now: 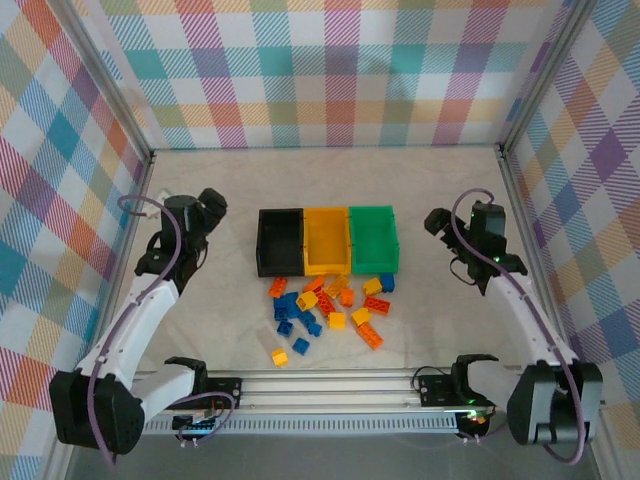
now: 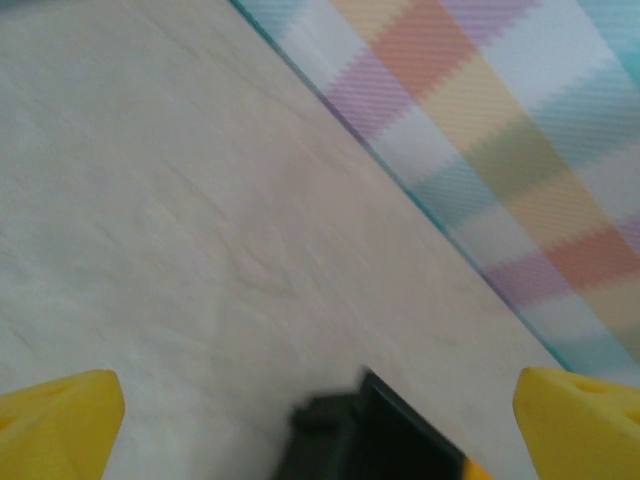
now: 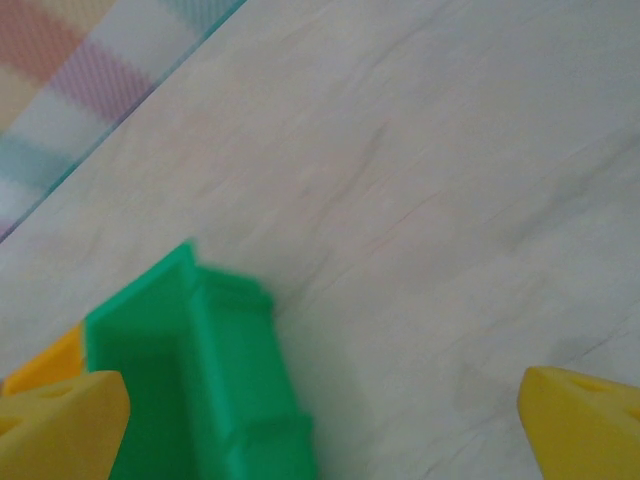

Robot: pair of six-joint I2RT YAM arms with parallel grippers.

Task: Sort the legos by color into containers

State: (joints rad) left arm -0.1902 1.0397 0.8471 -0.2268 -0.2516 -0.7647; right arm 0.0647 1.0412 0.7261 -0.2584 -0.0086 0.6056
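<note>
Legos (image 1: 325, 305) lie heaped at lower centre, just below the containers (image 1: 327, 268); I judge them light, rigid, slick, best pinched across flat sides. Left gripper (image 1: 212, 205) and right gripper (image 1: 437, 222) both gape, empty.

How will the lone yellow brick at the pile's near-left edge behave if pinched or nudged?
The yellow brick looks like hard moulded plastic, so it is probably stiff and somewhat slick. It is tiny compared with the green bin, so likely very light. Blocky and flat-sided on the smooth table, it should skid rather than roll.
</note>
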